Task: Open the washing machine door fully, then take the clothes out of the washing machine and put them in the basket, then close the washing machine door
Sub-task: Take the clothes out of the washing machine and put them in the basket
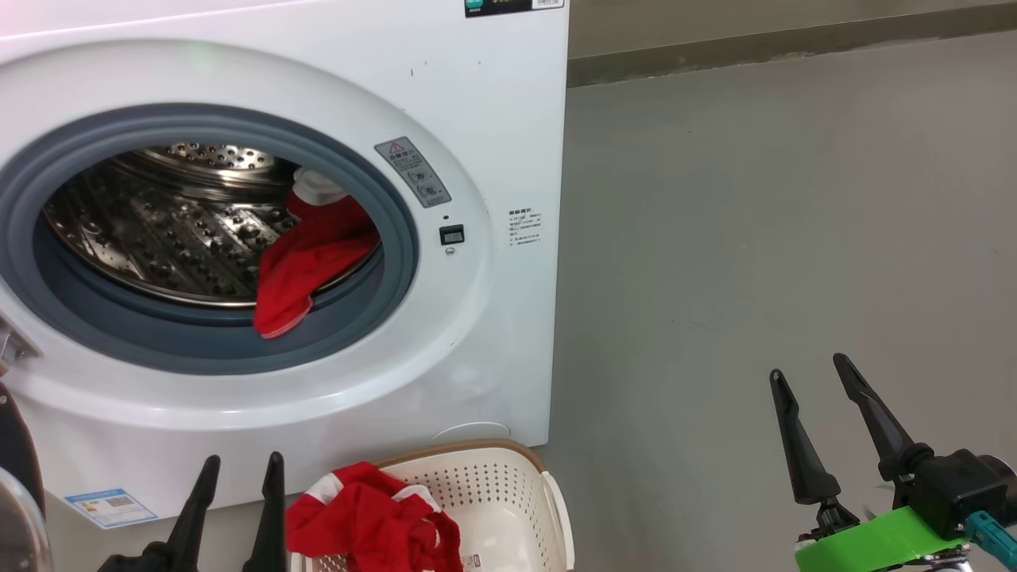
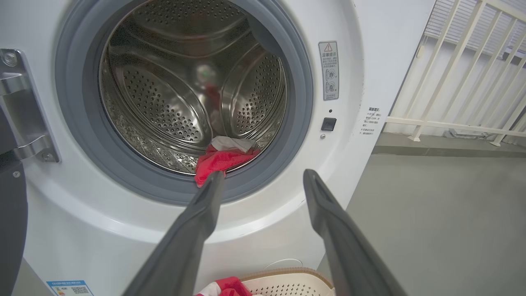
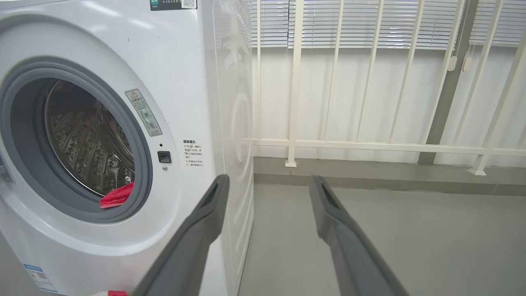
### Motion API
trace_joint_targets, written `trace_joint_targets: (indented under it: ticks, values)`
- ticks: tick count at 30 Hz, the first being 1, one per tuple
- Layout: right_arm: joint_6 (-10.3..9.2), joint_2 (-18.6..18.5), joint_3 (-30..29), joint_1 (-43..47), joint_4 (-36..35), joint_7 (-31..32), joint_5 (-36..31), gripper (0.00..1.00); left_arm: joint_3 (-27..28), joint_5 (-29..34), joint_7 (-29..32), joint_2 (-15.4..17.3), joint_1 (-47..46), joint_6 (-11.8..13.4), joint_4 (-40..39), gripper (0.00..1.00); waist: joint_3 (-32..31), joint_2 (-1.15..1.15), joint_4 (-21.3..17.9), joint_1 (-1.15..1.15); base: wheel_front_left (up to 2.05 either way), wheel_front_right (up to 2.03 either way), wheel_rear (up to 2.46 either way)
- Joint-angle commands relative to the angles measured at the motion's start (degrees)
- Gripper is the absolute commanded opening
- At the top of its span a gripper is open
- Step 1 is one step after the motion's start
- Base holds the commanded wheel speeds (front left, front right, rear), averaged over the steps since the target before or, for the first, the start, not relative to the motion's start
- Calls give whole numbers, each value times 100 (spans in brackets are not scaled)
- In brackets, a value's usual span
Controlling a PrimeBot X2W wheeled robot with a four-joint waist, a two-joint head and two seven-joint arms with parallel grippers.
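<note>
Inventory by count.
- Washing machine (image 1: 493,119): one.
- Washing machine door (image 1: 16,457), partly in frame: one.
- Basket (image 1: 508,485): one.
- Red garments: two, listed as first garment (image 1: 314,254) and second garment (image 1: 373,516).
- End effectors: two, listed as left end effector (image 1: 244,458) and right end effector (image 1: 808,365), with two fingers each.
- Blue label (image 1: 111,507): one.

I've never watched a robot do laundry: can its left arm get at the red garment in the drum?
Probably yes. The left gripper is open and aimed at the red garment, which drapes over the grey gasket, with nothing between.
</note>
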Motion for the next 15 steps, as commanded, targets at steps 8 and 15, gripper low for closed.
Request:
trace_joint_targets:
  ticks: [8, 15]
  values:
    - [19, -17, 124, -83, -167, -37, -55, 100, 218, 84, -52, 17, -95, -37, -174, 100, 17, 0, 46, 0, 0, 0, 0]
    - [19, -2, 159, -115, -169, -37, -26, 100, 267, 90, -52, 5, -90, -37, -86, 100, 70, 0, 45, 0, 0, 0, 0]
